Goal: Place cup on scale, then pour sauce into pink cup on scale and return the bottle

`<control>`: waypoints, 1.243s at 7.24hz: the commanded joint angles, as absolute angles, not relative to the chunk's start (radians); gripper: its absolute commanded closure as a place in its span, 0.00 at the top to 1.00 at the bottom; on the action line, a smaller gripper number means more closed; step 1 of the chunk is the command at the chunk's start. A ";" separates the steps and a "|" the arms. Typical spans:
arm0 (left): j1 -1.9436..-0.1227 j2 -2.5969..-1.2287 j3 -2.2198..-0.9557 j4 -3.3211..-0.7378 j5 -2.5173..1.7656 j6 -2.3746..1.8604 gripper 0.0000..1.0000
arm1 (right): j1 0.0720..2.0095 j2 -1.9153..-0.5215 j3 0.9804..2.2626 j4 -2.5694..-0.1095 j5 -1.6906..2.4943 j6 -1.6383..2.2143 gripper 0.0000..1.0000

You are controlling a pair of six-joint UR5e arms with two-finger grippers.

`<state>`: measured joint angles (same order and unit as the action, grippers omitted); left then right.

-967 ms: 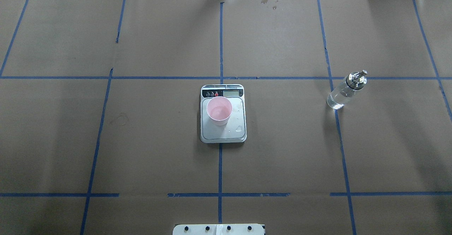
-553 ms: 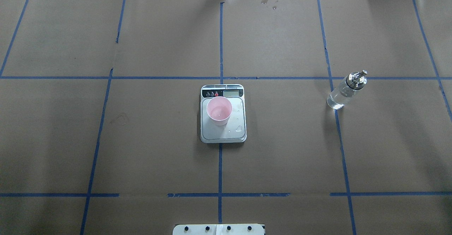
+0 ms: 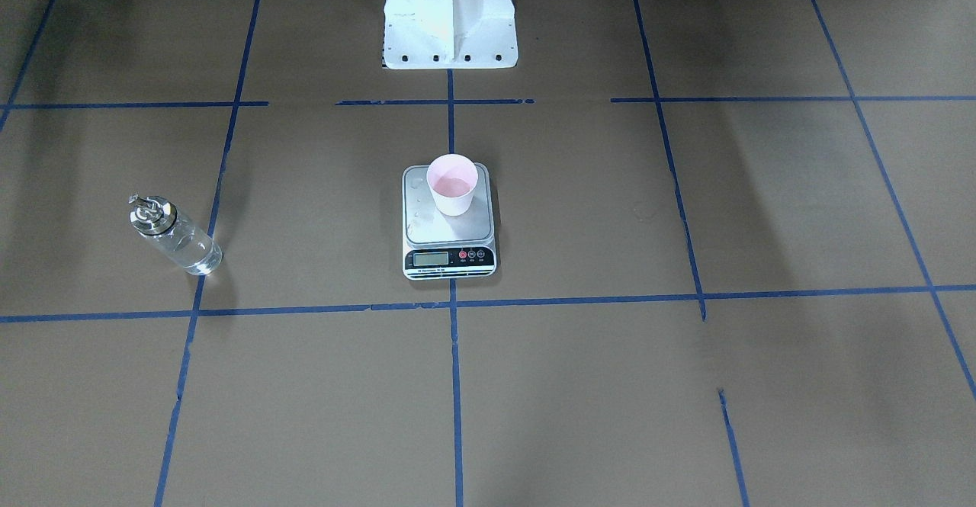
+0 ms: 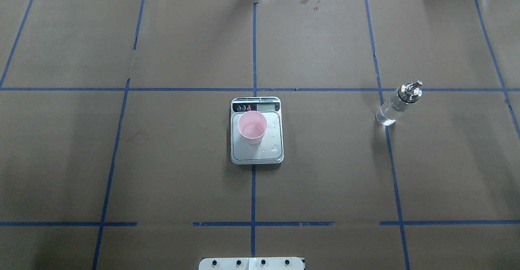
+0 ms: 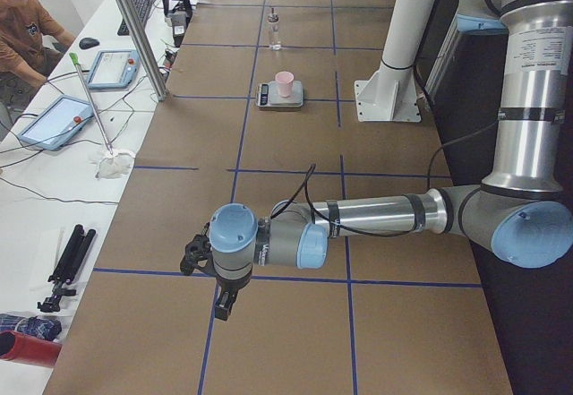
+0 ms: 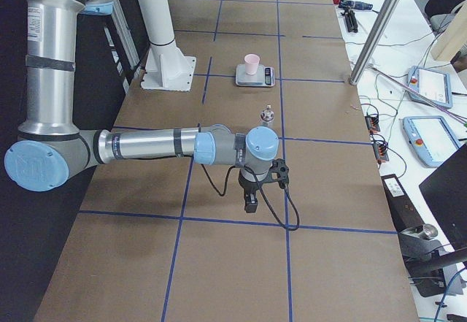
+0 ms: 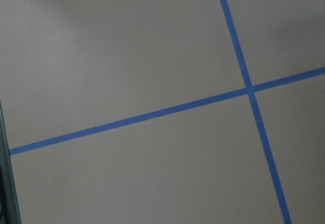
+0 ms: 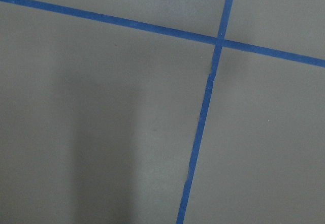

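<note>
Overhead exterior: seeing bottle (image 4: 397, 104) standing upright far rt, rt tool (clenched or released, can't tell) out of view.

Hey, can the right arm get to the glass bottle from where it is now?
Probably yes. The bottle stands upright by itself on the table, and nothing lies between it and the right gripper.

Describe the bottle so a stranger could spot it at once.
On the brown paper-covered table, find the small white digital scale with a silver platform at the centre. Off to the robot's right stands a clear glass cylindrical bottle. Unlike the pale pink paper cup on the scale, it is transparent, with a shiny metal pourer cap.
</note>
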<state>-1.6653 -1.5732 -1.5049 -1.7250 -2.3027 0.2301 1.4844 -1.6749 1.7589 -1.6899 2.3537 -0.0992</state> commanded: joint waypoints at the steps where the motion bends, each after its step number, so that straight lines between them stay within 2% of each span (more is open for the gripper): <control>1: -1.664 -1.557 -1.534 -1.672 -2.315 0.227 1.00 | 1.526 -1.663 1.743 -1.689 2.411 -0.094 1.00; 9: -1.637 -1.559 -1.615 -1.675 -2.316 0.141 1.00 | 1.559 -1.663 1.736 -1.689 2.437 -0.097 1.00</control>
